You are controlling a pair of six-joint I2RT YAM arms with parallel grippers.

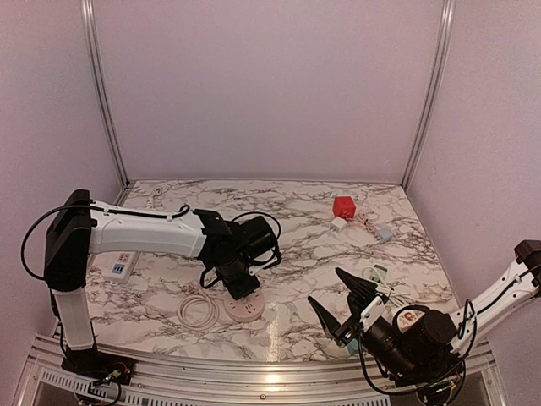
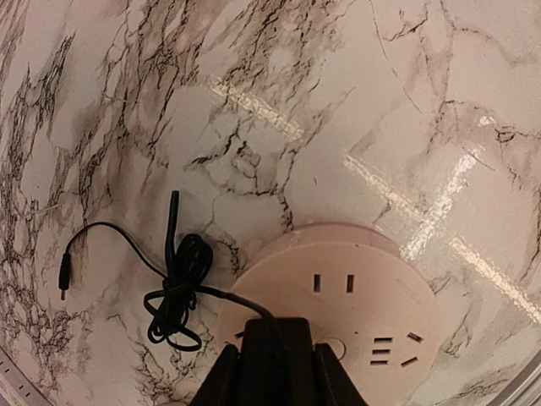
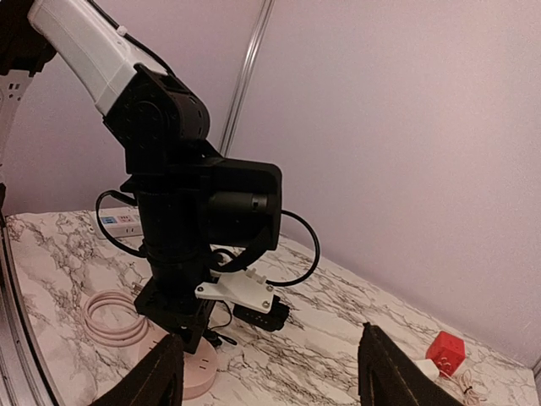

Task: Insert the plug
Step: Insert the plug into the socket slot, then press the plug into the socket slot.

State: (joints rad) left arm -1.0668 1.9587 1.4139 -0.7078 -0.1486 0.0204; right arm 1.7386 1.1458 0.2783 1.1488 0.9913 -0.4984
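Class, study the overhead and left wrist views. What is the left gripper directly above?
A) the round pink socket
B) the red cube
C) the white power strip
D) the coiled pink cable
A: the left gripper, shut on the black plug, hangs right over the round pink socket, whose slots show just beyond the plug in the wrist view.

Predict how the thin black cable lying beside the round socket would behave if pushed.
The black cable is thin and loosely knotted, so it would probably flop and bunch rather than slide as one piece. Its free tip would likely trail behind.
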